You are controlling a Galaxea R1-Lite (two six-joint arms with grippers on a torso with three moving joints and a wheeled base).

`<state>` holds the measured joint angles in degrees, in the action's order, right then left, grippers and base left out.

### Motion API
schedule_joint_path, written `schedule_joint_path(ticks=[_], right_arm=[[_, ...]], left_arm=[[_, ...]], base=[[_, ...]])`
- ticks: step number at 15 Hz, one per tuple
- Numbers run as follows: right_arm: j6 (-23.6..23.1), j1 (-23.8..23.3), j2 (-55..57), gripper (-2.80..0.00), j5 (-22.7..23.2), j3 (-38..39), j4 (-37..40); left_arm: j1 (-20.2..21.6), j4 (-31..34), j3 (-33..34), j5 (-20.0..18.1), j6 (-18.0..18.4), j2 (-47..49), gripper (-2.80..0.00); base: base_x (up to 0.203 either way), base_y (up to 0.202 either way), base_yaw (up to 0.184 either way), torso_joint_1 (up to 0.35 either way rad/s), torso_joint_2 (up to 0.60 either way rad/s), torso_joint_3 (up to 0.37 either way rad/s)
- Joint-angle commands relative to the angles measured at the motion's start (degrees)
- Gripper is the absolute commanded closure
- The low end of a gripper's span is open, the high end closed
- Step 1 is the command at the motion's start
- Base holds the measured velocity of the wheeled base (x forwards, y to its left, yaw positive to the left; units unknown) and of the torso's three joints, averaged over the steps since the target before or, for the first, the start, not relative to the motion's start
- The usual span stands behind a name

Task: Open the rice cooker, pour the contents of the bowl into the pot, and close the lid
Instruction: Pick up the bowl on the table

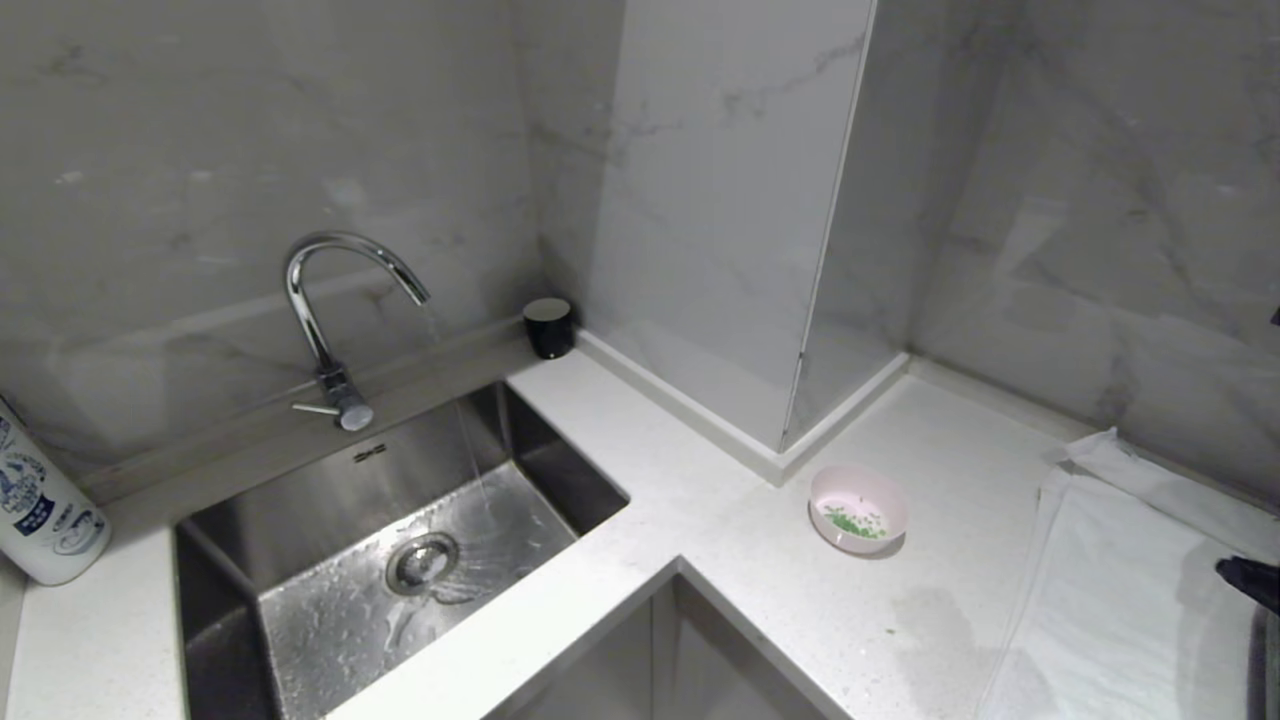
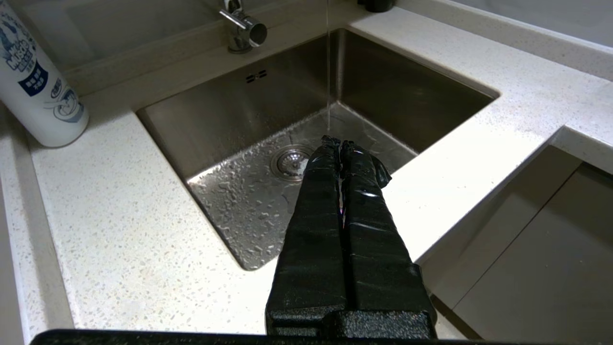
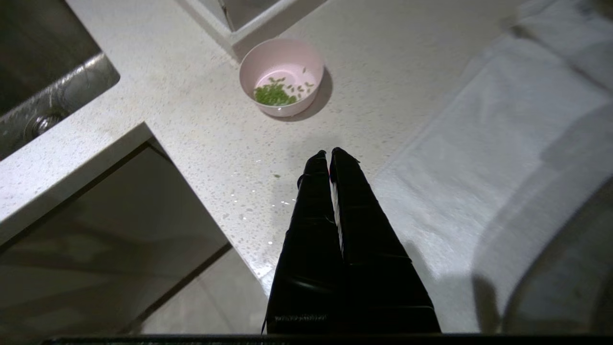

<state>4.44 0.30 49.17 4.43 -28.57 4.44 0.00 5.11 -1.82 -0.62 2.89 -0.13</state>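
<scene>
The bowl [image 1: 858, 510] is small and pale pink and stands on the white counter right of the wall corner. The contents of the bowl [image 3: 274, 94] are tiny green bits lying on its bottom. My right gripper [image 3: 328, 152] is shut and empty. It hovers over the counter's front part beside the cloth, pointing at the bowl [image 3: 281, 76] and well short of it. My left gripper [image 2: 337, 141] is shut and empty, held short of the sink. The rice cooker, its pot and its lid are out of view, but for a part of the cooker at the right edge.
The steel sink [image 1: 300, 620] sits at the left, with water running from the tap [image 1: 340, 300]. A white bottle [image 1: 40, 510] stands at the far left and a black cup [image 1: 549, 326] in the corner. A white cloth [image 1: 1120, 590] covers the counter at the right.
</scene>
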Motion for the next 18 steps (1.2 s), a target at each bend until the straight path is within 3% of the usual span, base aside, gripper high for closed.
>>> schedule_joint_path(ticks=[1, 7, 12, 16, 17, 18], right_arm=[[0.38, 0.4, 24.89, 0.0, 2.22, -9.36, 0.72], [0.91, 5.71, 50.96, 0.0, 6.83, -31.39, 9.33], [1.18, 12.49, 61.58, 0.0, 7.08, -35.23, 10.6], [0.9, 14.63, 67.08, -0.09, 4.98, -36.66, 9.69], [0.85, 14.64, 68.57, -2.8, 3.43, -38.04, 9.64], [0.64, 14.61, 69.57, -2.8, 2.46, -39.0, 9.55]], left_arm=[[0.0, -0.02, -0.03, 0.01, 0.01, -0.13, 0.0], [0.0, -0.02, -0.03, -0.08, 0.01, -0.13, 0.0], [0.0, -0.02, -0.03, 0.01, 0.01, -0.13, 0.0], [0.0, 0.07, -0.03, 0.01, -0.07, -0.13, 0.0], [0.0, 0.07, -0.03, 0.01, 0.01, -0.13, 0.0], [0.0, 0.07, -0.03, 0.01, -0.04, -0.13, 0.0]], base=[[0.0, 0.0, 0.0, 0.0, 0.0, 0.0], [0.0, 0.0, 0.0, 0.0, 0.0, 0.0], [0.0, 0.0, 0.0, 0.0, 0.0, 0.0], [0.0, 0.0, 0.0, 0.0, 0.0, 0.0], [0.0, 0.0, 0.0, 0.0, 0.0, 0.0], [0.0, 0.0, 0.0, 0.0, 0.0, 0.0]])
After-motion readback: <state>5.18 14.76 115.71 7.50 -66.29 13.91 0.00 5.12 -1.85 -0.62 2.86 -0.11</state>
